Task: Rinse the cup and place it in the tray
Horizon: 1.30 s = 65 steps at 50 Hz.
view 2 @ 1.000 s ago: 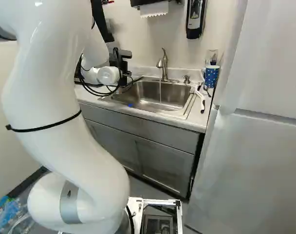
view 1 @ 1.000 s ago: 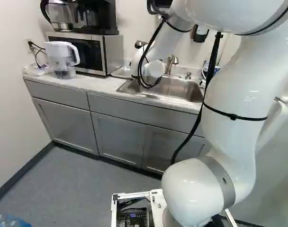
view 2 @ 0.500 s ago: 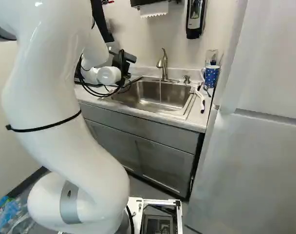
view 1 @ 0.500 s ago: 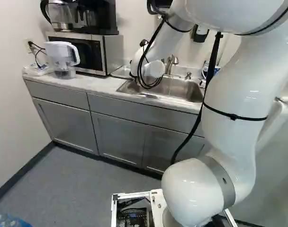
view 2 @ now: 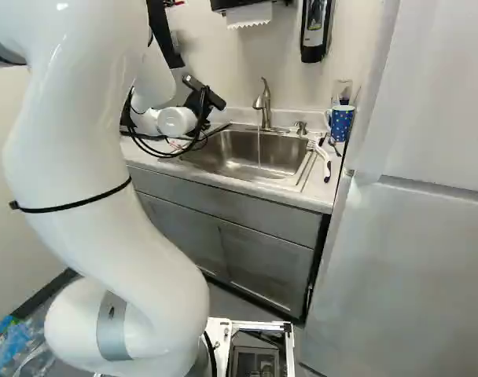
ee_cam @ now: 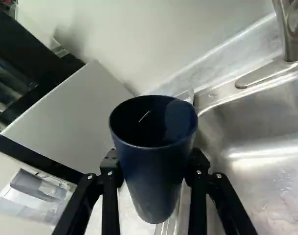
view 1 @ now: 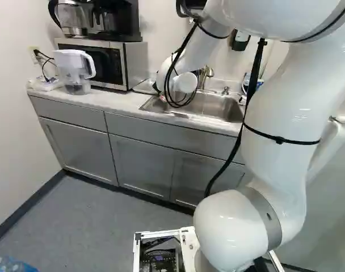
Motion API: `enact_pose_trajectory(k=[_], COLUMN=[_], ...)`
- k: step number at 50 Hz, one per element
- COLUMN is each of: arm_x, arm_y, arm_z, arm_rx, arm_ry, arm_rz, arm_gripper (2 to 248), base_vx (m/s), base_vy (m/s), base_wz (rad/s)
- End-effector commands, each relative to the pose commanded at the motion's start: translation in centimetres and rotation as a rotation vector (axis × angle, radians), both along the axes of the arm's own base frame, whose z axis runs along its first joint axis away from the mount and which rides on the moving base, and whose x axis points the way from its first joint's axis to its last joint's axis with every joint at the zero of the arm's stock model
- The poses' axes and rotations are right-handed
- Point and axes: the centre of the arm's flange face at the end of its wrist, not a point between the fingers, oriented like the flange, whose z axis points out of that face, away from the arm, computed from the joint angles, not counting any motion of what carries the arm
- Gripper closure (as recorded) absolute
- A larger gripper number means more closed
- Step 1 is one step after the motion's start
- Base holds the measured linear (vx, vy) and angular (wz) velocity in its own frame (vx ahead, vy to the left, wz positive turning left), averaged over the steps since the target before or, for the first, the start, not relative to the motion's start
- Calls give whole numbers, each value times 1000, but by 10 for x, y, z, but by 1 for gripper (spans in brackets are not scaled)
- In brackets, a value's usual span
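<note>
well left of the claw [view 2: 201, 106], a white-handled pitcher [view 1: 78, 71] stands on the surface [view 1: 117, 102], then a microwave [view 1: 133, 63], nearer. the claw is grasping the dark blue cup [ee_cam: 155, 176] from two sides, near the sink [view 2: 239, 166]'s left rim. right of the claw, water runs from the faucet [view 2: 264, 108]; farther right stands a dotted blue mug [view 2: 342, 123].
</note>
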Motion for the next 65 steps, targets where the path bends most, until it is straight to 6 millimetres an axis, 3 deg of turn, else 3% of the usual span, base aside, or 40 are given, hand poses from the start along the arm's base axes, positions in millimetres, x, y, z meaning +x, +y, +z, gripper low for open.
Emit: enact_pose_trajectory(k=[65], arm_x=[0], arm_y=[0], arm_z=[0], arm_rx=[661], arm_ry=[105], arm_rz=[-136], arm_gripper=[124], base_vx=[0], base_vy=[0], base_wz=[0])
